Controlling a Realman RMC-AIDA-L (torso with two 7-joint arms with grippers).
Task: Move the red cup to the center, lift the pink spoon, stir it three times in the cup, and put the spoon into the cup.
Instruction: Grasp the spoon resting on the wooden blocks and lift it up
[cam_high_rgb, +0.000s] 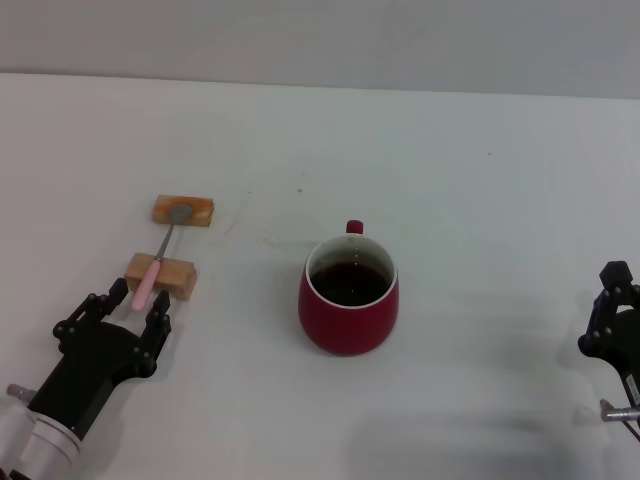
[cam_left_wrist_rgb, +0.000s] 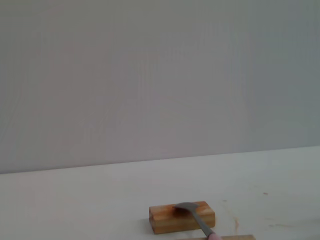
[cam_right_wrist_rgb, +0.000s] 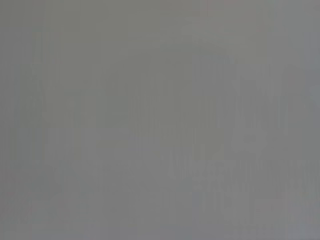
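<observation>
The red cup (cam_high_rgb: 348, 297) stood upright near the middle of the white table (cam_high_rgb: 480, 180), dark liquid inside its white interior and its small handle turned toward the far edge. I'll place everything else from that cup.

Well off to the cup's left, on the robot's left side, the pink spoon (cam_high_rgb: 152, 272) lay bridged across two wooden blocks. Its grey bowl rested on the far block (cam_high_rgb: 184, 211) and its pale pink handle crossed the near block (cam_high_rgb: 160, 274), the handle's end poking past that block toward the robot.

The left gripper (cam_high_rgb: 128, 310) sat low by the table, further left of the cup and nearer the robot, with its dark fingers spread apart on either side of the handle's tip, not closed on it. From its wrist camera the far block (cam_left_wrist_rgb: 182, 216) and the spoon's bowl (cam_left_wrist_rgb: 186, 206) showed just ahead.

The right gripper (cam_high_rgb: 612, 320) hung far to the cup's right at the table's edge, well apart from everything; whether its claw was wide or narrow I could not tell.
</observation>
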